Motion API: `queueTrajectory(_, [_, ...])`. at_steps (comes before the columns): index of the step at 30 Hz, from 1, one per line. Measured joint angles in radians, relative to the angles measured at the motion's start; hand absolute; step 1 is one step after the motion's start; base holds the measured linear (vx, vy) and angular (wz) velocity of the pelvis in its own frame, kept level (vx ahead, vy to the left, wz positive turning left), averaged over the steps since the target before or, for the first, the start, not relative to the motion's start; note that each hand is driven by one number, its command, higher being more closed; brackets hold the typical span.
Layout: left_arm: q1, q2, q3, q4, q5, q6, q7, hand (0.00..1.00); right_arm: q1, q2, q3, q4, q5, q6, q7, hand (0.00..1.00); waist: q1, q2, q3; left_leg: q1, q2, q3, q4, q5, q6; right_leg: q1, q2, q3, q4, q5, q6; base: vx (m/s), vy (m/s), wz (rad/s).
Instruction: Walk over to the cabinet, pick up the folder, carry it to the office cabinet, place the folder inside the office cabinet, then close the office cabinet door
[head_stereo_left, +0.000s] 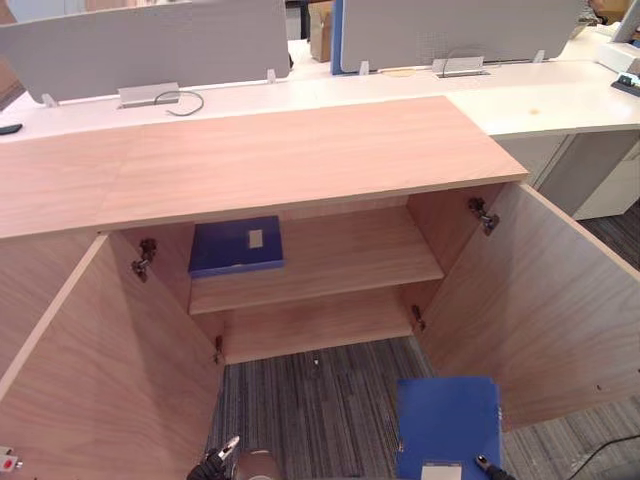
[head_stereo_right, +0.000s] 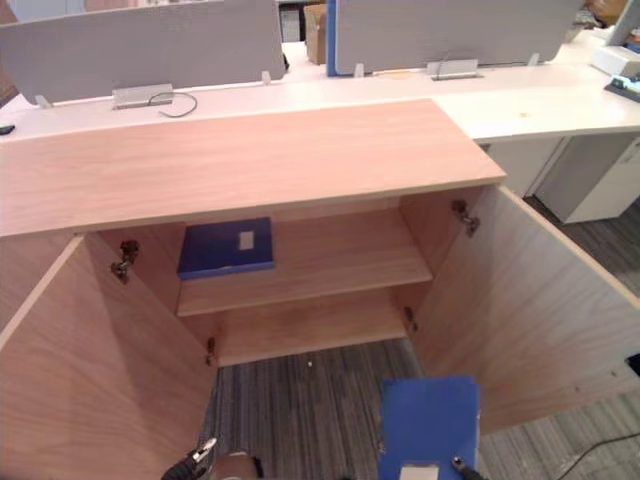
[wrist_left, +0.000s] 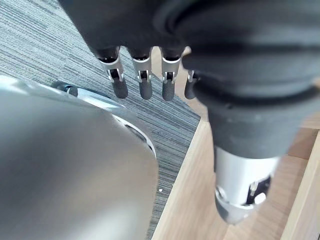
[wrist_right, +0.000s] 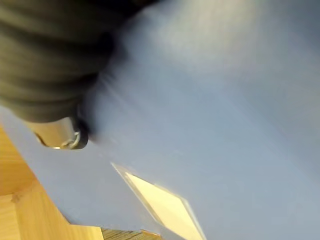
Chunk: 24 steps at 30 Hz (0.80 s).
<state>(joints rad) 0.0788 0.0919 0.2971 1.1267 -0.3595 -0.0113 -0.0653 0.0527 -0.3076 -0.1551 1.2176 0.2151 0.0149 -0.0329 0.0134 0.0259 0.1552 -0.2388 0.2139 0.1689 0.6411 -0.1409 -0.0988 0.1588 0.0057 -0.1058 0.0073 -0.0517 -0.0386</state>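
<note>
Wooden cabinet (head_stereo_left: 300, 160) stands open over grey carpet (head_stereo_left: 310, 410); a second folder (head_stereo_left: 237, 247) lies left on its upper shelf (head_stereo_left: 350, 260). Low before the right door (head_stereo_left: 540, 310), the right hand (head_stereo_left: 482, 464) carries the blue folder (head_stereo_left: 447, 420); the left hand (head_stereo_left: 220, 458) hangs by the left door (head_stereo_left: 110, 380). Left wrist view: fingers (wrist_left: 142, 87) loosely straight, empty, above carpet. Right wrist view: thumb (wrist_right: 60, 134) clamped on the folder's face, fingers hidden beneath.

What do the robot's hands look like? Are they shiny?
Partly, yes. The left hand has a row of silver fingers with dark rounded tips and a thick silver thumb. A dark ribbed cover, like a rubber sleeve, wraps its back and wrist. The right hand matches: the same dark ribbed cover with shiny silver peeking out.
</note>
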Motion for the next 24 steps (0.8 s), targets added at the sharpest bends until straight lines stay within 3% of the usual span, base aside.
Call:
queueTrajectory(3, [0.026, -0.006, 0.002, 0.002, 0.030, -0.001, 0.006, 0.00, 0.000, -0.001, -0.016, 0.002, -0.003, 0.001, 0.000, 1.00, 0.018, -0.001, 0.002, 0.002, -0.069, -0.017, -0.157, -0.001, -0.007, 0.000, -0.023, 0.023, 0.000, -0.004, 0.012, 0.14, 0.072, -0.35])
queueTrajectory(5, [0.048, -0.012, 0.000, 0.013, 0.047, -0.001, 0.009, 0.00, 0.002, -0.002, -0.018, 0.002, -0.005, 0.000, 0.000, 1.00, 0.028, 0.004, 0.000, 0.045, -0.108, -0.021, -0.363, 0.064, -0.013, 0.007, -0.029, 0.048, 0.000, -0.020, 0.038, 0.20, 0.175, -0.36])
queueTrajectory(6, [0.054, -0.014, 0.000, 0.016, 0.050, -0.001, 0.010, 0.00, 0.003, -0.001, -0.019, 0.002, -0.005, 0.000, 0.000, 1.00, 0.030, 0.010, -0.002, 0.061, -0.112, -0.025, -0.397, 0.125, 0.001, 0.008, -0.027, 0.055, 0.000, -0.026, 0.046, 0.20, 0.202, -0.29])
queueTrajectory(7, [0.059, -0.005, 0.000, 0.024, 0.059, -0.001, 0.011, 0.00, 0.004, 0.010, -0.019, 0.003, -0.005, 0.000, -0.001, 1.00, 0.032, -0.005, -0.001, 0.093, -0.132, -0.017, -0.436, 0.173, 0.046, 0.019, -0.044, 0.063, 0.002, -0.038, 0.064, 0.20, 0.190, -0.16])
queueTrajectory(10, [0.052, 0.012, -0.018, 0.022, 0.091, -0.007, 0.015, 0.00, 0.011, 0.014, -0.036, 0.003, -0.016, -0.006, -0.001, 1.00, 0.027, -0.031, -0.017, 0.141, -0.199, 0.005, -0.531, 0.190, 0.083, 0.012, -0.106, 0.056, 0.018, -0.064, 0.102, 0.20, 0.165, -0.01])
queueTrajectory(14, [0.042, 0.018, -0.086, 0.021, 0.111, -0.015, 0.017, 0.00, 0.011, 0.006, -0.065, 0.003, -0.077, -0.007, -0.001, 1.00, 0.022, -0.011, -0.045, 0.229, -0.260, 0.016, -0.702, 0.244, 0.104, 0.002, -0.151, 0.053, 0.042, -0.078, 0.125, 0.17, 0.158, -0.07])
queueTrajectory(16, [0.043, 0.023, -0.114, 0.022, 0.116, -0.017, 0.020, 0.00, 0.006, 0.003, -0.093, 0.001, -0.109, -0.006, -0.001, 1.00, 0.020, -0.003, -0.053, 0.247, -0.273, 0.018, -0.727, 0.242, 0.108, -0.008, -0.165, 0.053, 0.071, -0.084, 0.135, 0.09, 0.125, -0.06])
queueTrajectory(19, [0.049, 0.010, -0.144, 0.021, 0.115, -0.017, 0.020, 0.00, 0.005, -0.014, -0.140, -0.015, -0.124, -0.007, -0.001, 1.00, 0.018, 0.038, -0.070, 0.270, -0.272, 0.018, -0.727, 0.217, 0.126, -0.095, -0.169, 0.057, 0.279, -0.098, 0.156, 0.09, 0.142, -0.04])
queueTrajectory(20, [0.058, 0.007, -0.159, 0.020, 0.115, -0.018, 0.020, 0.00, 0.004, -0.017, -0.140, -0.039, -0.124, -0.006, -0.002, 1.00, 0.013, 0.051, -0.065, 0.296, -0.271, 0.018, -0.723, 0.210, 0.132, -0.150, -0.174, 0.058, 0.435, -0.099, 0.155, 0.09, 0.168, 0.01])
queueTrajectory(21, [0.063, 0.009, -0.163, 0.012, 0.116, -0.018, 0.020, 0.00, -0.001, -0.014, -0.136, -0.071, -0.122, -0.008, -0.003, 1.00, 0.000, 0.054, -0.054, 0.328, -0.276, 0.026, -0.720, 0.202, 0.148, -0.210, -0.196, 0.057, 0.603, -0.098, 0.136, 0.09, 0.157, 0.04])
queueTrajectory(23, [0.077, 0.007, -0.163, -0.003, 0.125, -0.018, 0.020, 0.00, -0.005, -0.014, -0.103, -0.119, -0.115, -0.010, -0.011, 1.00, -0.009, 0.051, -0.053, 0.364, -0.283, 0.038, -0.719, 0.188, 0.154, -0.257, -0.222, 0.038, 0.737, -0.129, 0.129, 0.05, 0.095, -0.05])
queueTrajectory(24, [0.083, 0.009, -0.163, -0.011, 0.136, -0.019, 0.020, 0.00, -0.017, -0.012, -0.054, -0.135, -0.108, -0.016, -0.014, 1.00, -0.016, 0.046, -0.051, 0.368, -0.278, 0.040, -0.706, 0.175, 0.150, -0.282, -0.220, 0.028, 0.730, -0.153, 0.140, 0.03, 0.037, -0.09])
